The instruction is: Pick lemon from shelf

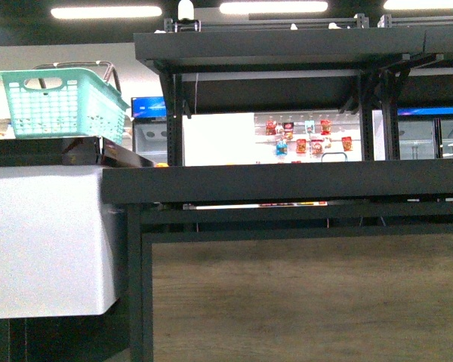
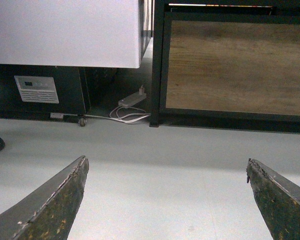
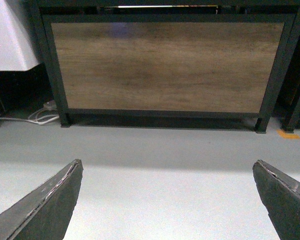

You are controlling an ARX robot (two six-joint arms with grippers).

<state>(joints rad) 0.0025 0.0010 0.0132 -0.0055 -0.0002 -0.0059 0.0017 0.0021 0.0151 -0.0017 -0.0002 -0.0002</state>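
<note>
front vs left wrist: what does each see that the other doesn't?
Front only: the dark decks of the shelf, a teal basket and hanging snack packets behind. Left wrist only: the open left gripper over grey floor, and a white power strip. Both: the shelf's wood-look panel and the white cabinet beside it.
</note>
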